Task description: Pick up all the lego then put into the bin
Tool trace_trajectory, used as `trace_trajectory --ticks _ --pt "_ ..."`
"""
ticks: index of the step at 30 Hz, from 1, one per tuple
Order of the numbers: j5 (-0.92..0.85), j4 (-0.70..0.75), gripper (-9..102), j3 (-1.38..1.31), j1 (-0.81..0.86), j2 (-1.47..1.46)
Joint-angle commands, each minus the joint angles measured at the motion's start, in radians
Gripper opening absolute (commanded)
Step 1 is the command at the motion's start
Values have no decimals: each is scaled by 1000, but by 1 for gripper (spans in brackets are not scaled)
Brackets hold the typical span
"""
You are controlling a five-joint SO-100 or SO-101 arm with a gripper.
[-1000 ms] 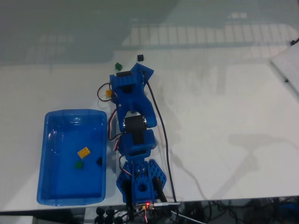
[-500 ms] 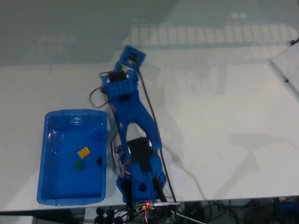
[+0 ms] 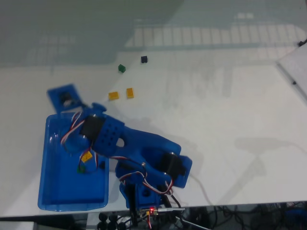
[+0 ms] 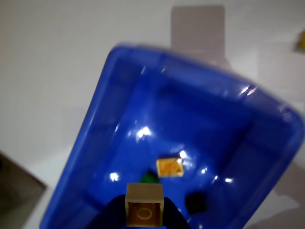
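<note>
We see gripper (image 4: 144, 220) at bottom edge of wrist view, jaws closed on tan brick (image 4: 144, 205), held above blue bin (image 4: 119, 114). Inside bin, beyond held brick: yellow-orange brick (image 4: 170, 167), green brick (image 4: 148, 177), black brick (image 4: 195, 202). In fixed view we see arm (image 3: 115, 139) swung over bin (image 3: 53, 191); two yellow-orange bricks (image 3: 121, 94), green brick (image 3: 121, 68), black brick (image 3: 144, 59) lie on table (image 3: 230, 110), well apart from bin.
</note>
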Motion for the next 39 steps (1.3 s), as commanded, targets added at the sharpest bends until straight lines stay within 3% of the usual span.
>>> trace_trajectory --ticks 1,4,8,14,22,31,39 --pt "-12 34 3 -35 -92 0" --pt "-52 64 8 -35 -114 -15" --pt "-91 86 25 -32 -98 -18" --pt "-104 75 32 -43 -6 -21" --pt "-54 -11 32 -133 298 -101" --pt "15 -255 32 -155 696 -298" --pt "258 -460 25 -143 879 -463"
